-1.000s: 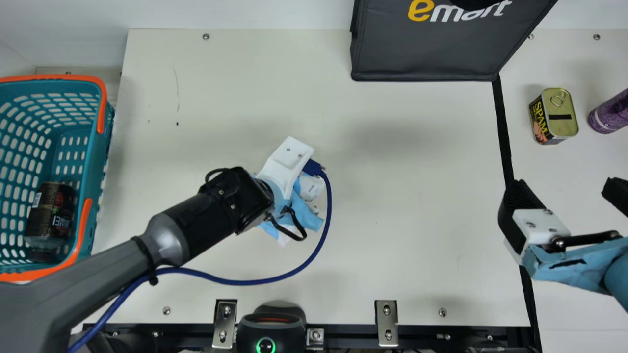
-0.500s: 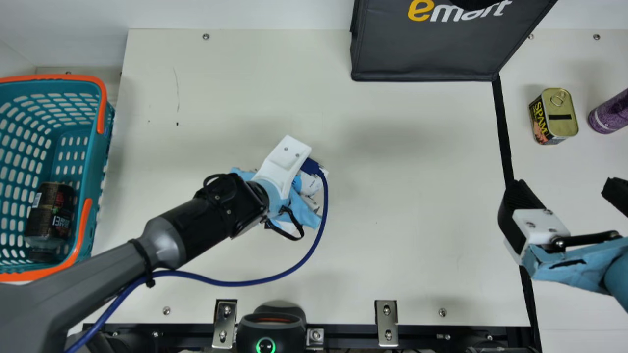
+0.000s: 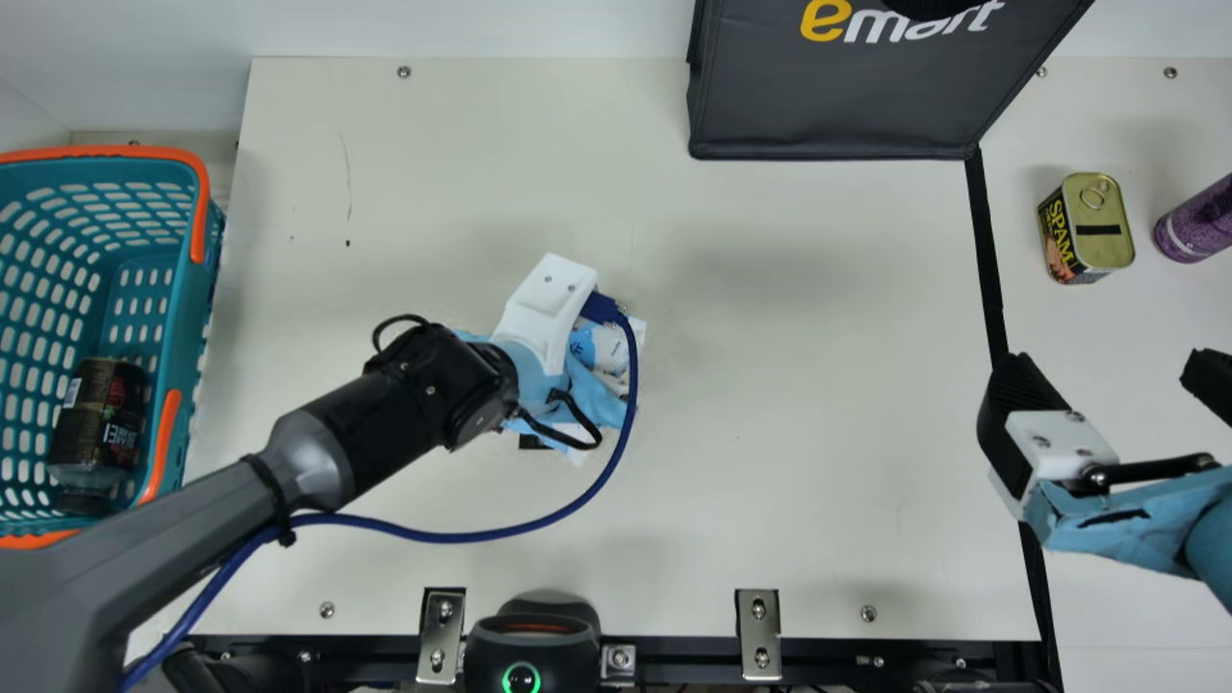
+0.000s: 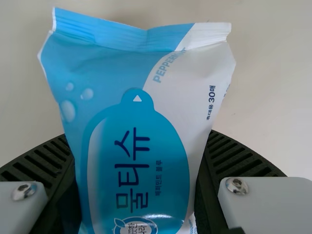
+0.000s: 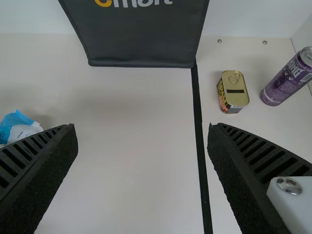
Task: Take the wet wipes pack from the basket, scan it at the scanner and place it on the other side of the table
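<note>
Holding the pack [image 4: 131, 87] in our part-open left hand [image 4: 139, 139], right hand [image 5: 141, 129] gaping empty, we risk slippage if it crumples.

There's a black bag [image 3: 828, 115], a gold tin [image 3: 1107, 250] near a purple can [image 5: 283, 87], and probably a bottle [image 3: 96, 423].

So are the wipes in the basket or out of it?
Out. The wipes are between the left gripper's fingers, by the table's middle, away from the basket.
</note>
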### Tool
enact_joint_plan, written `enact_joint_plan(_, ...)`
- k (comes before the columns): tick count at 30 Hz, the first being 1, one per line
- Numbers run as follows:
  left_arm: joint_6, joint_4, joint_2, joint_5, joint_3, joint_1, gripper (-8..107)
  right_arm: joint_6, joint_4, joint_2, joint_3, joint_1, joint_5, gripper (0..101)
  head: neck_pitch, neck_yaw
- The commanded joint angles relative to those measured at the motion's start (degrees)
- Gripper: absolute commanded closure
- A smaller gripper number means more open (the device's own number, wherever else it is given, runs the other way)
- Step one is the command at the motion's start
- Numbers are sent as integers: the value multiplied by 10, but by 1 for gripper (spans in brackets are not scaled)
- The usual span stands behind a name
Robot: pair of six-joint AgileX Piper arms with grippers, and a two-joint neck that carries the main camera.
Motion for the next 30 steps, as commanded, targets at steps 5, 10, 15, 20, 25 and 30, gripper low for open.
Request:
enact_joint_plan(5, 29, -64, 2, -2, 1, 11, 107, 0, 0, 0, 0, 0, 0, 6, -17, 1)
enact_joint_plan(10, 47, -93, 4, -4, 4, 19, 107, 0, 0, 0, 0, 0, 0, 6, -17, 1)
enact_joint_plan(15, 65, -116, 3, 15, 6, 26, 107, 0, 0, 0, 0, 0, 0, 6, -17, 1)
enact_joint_plan(20, 82, -127, 2, 66, 1, 33, 107, 0, 0, 0, 0, 0, 0, 6, -17, 1)
enact_joint_plan(25, 83, -117, 3, 118, -7, 37, 107, 0, 0, 0, 0, 0, 0, 6, -17, 1)
enact_joint_plan(30, 87, -109, 3, 174, -20, 42, 107, 0, 0, 0, 0, 0, 0, 6, -17, 1)
